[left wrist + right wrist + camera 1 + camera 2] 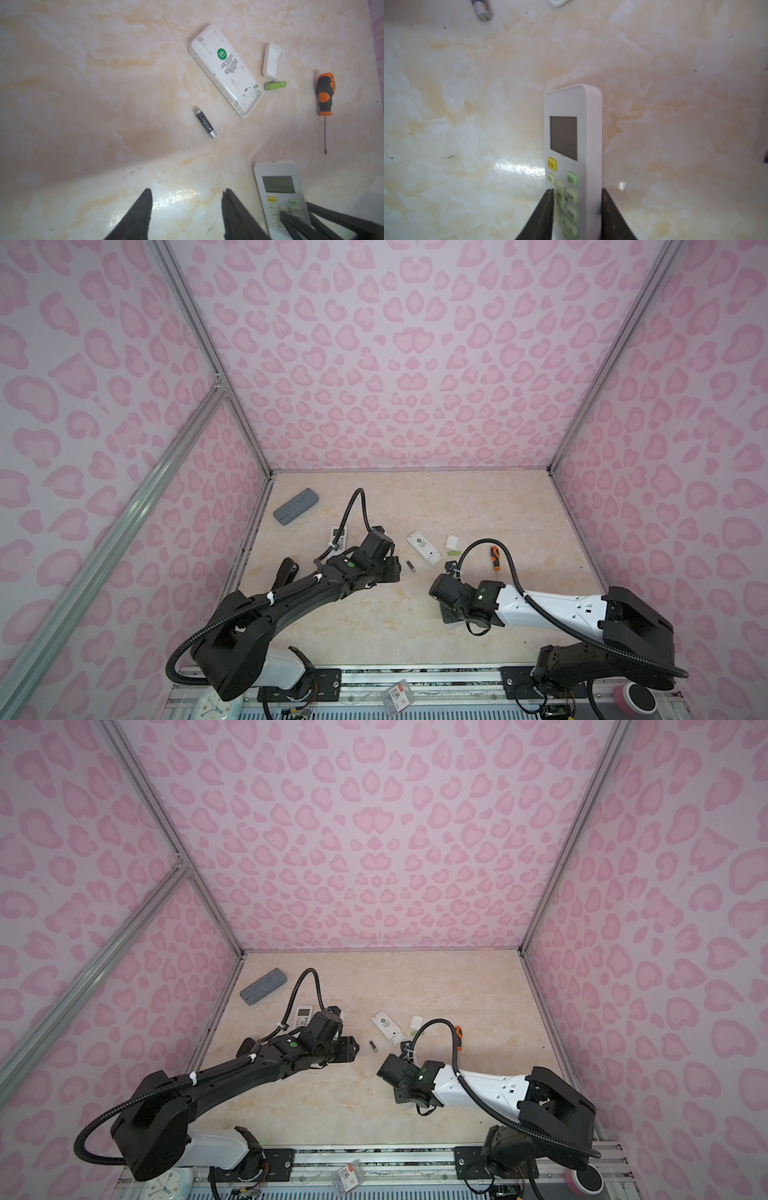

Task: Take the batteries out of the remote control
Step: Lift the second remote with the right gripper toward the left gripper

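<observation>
Fingers (pixel 143 212) of the left gripper (pixel 187 191) stood spread above the table (pixel 83 83). A dark battery (pixel 205 122) lay loose near the open remote (pixel 225 70), and a green battery (pixel 275 85) lay just beside the cover (pixel 272 60). The right gripper (pixel 577 190) pinched a second remote (pixel 589 124).

Left arm (pixel 291 597): my forearm is black all over, and the link nearest the base (pixel 278 668) is white. Right arm (pixel 552 605): white forearm shell with a few small dark marks, and a boxy black elbow housing (pixel 636 622). A ribbed black hose (pixel 484 540) runs along each arm. The left one is strapped down with white ties (pixel 270 597). Each wrist has a round green light (pixel 350 565). My black base plates (pixel 328 682) show bright screws. Left gripper (pixel 187 190): two dull black wedge fingers (pixel 141 216) that narrow to blunt tips. Right gripper (pixel 577 189): same build, dark fingers (pixel 546 214).
</observation>
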### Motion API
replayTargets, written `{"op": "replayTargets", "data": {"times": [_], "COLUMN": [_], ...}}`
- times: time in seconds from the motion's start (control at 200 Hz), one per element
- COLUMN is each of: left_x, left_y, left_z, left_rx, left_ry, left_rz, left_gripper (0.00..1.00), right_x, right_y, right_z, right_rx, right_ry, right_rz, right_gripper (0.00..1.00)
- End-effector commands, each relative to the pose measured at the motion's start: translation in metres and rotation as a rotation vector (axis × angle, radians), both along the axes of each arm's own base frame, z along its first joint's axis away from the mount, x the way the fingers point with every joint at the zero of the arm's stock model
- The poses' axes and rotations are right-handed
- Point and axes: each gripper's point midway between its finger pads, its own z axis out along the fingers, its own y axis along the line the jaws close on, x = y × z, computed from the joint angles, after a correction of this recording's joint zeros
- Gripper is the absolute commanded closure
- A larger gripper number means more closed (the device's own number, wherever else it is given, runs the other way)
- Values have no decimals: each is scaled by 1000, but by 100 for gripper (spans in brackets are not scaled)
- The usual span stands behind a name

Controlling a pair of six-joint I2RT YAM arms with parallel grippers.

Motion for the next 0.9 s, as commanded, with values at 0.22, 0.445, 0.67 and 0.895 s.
{"op": "replayTargets", "data": {"times": [0.22,0.445,0.67,0.895], "left_x": [-2,-13,-12,-19], "left_y": [-3,-7,-8,-18], "left_z": [13,10,13,18], "left_rx": [-124,-215,-235,-350], "left_ry": [76,163,171,297], "left_rz": [52,92,103,195], "left_gripper": [43,43,43,43], "right_x": [6,0,-4,6], "right_y": [22,30,23,35], "right_z": [11,-1,-13,9], "right_rx": [-5,-64,-105,-91], "right_ry": [-44,-23,0,-90], "right_rz": [95,114,98,130], "right_gripper": [78,72,75,85]}}
